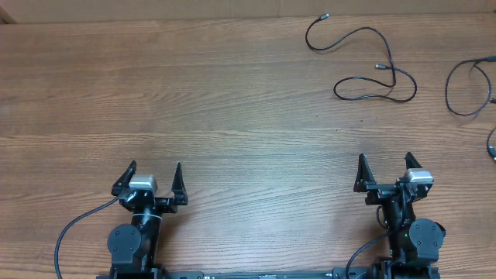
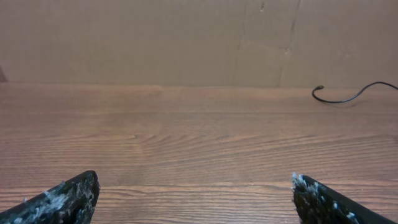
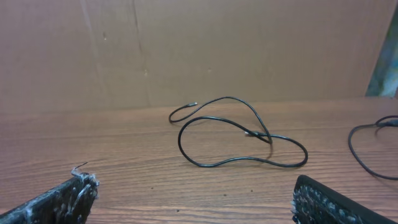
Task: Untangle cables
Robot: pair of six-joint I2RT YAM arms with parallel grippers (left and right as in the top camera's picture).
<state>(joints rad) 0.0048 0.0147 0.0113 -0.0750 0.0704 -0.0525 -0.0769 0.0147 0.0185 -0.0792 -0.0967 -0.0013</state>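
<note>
Overhead: both arms parked, cables lie ahead of the right one

Overhead shows the left gripper (image 1: 153, 180) and the right gripper (image 1: 385, 171) at the near edge of the wooden table (image 1: 217, 108), each with its jaws spread wide and nothing between them. Both wrist views agree: only bare wood lies between the fingertips.

Farther out, the looped cable (image 1: 364, 66) lies well ahead of the right gripper and slightly to its left, well apart from it. Its run stretches from a plug end at the far left down toward a near loop, so its long axis lies slanted across the right arm's line of reach. It crosses over itself near the middle; from the right wrist view the crossing sits on the right side of the loop (image 3: 264, 138), though which strand lies on top is hard to tell.

A second cable (image 1: 469, 85) curls at the table's right edge, apart from the first.

The right arm is plainly the nearer; the left wrist view catches only a cable end (image 2: 348, 96) far off to its right.
</note>
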